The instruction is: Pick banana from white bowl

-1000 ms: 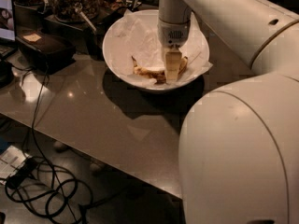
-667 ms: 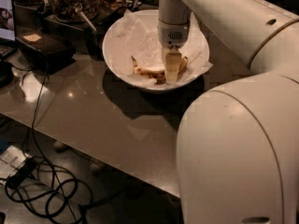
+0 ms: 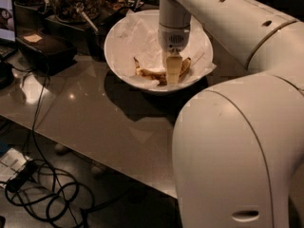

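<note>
The white bowl [image 3: 118,46] stands on the grey counter, lined with crumpled white paper. The banana [image 3: 148,73], yellow with brown spots, lies curved along the bowl's near inner side. My gripper [image 3: 173,72] reaches straight down into the bowl and sits over the banana's middle, covering that part. One pale finger faces the camera. The banana's right end [image 3: 186,64] shows just past the finger.
Glass jars [image 3: 71,1] of dark snacks stand behind the bowl at the back left. A black box [image 3: 45,49] sits on the left of the counter [image 3: 95,122]. Cables [image 3: 42,194] lie on the floor below. My large white arm [image 3: 237,141] fills the right side.
</note>
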Robot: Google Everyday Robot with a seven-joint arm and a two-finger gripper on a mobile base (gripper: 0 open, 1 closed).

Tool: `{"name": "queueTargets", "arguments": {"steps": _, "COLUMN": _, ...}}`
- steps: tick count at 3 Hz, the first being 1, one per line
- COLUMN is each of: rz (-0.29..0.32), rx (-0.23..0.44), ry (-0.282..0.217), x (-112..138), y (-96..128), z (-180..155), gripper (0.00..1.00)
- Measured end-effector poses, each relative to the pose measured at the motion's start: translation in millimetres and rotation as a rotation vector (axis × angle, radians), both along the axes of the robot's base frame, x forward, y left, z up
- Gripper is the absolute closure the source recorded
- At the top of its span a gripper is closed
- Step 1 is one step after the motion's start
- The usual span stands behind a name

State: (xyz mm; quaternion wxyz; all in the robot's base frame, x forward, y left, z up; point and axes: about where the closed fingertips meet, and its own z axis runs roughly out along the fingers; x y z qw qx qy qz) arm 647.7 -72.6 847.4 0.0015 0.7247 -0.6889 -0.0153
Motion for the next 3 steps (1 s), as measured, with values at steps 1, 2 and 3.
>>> {"name": "queueTargets", "arguments": {"steps": 1, "rz": 0.010, "rx": -0.001, "ry": 0.012, "x": 0.3, "y": 1.8, "z": -6.1, "gripper": 0.58}}
{"name": "queueTargets", "arguments": {"steps": 2, "rz": 0.010, "rx": 0.001, "ry": 0.016, "x": -1.7, "y": 1.2, "z": -7.8, "gripper": 0.82}}
{"name": "queueTargets", "arguments": {"steps": 3, "rz": -0.015, "rx": 0.009, "ry": 0.008, "x": -5.8, "y": -2.8, "z": -3.9, "gripper": 1.00}}
